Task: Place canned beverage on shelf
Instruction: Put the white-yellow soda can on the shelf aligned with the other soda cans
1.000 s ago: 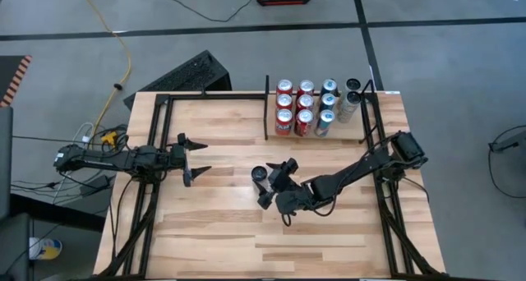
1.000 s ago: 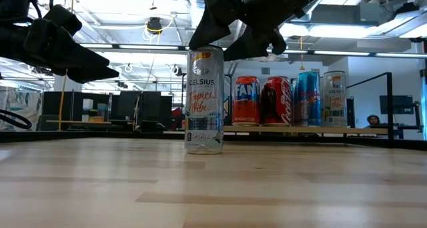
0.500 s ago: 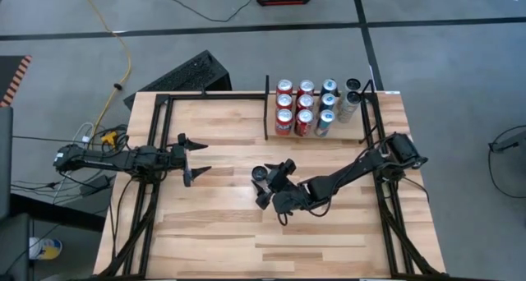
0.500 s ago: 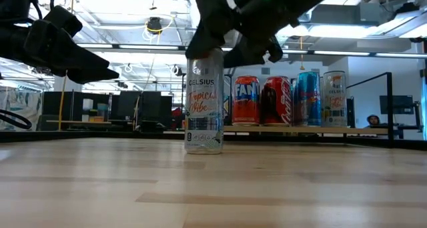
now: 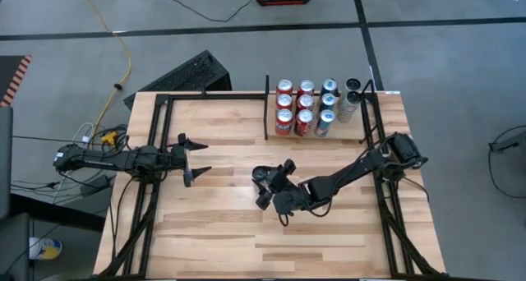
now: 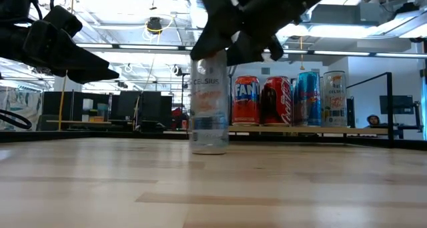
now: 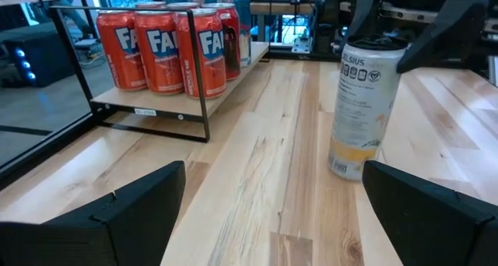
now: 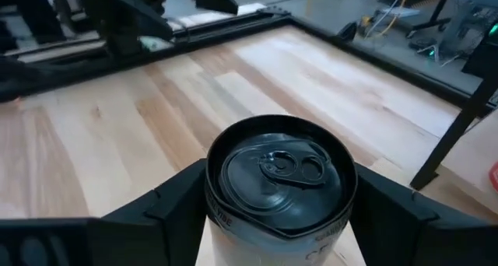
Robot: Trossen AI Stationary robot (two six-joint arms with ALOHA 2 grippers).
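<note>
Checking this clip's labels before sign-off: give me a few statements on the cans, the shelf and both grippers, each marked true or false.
1. The right gripper has its fingers on either side of the Celsius can. True.
2. The Celsius can lies on its side. False: it stands upright on the table.
3. The left gripper holds a Fanta can. False: it is open and empty, away from the cans.
4. Fanta cans already stand on the shelf. True.
5. The Celsius can's pull tab is torn off. False: the tab sits intact on the lid.
</note>
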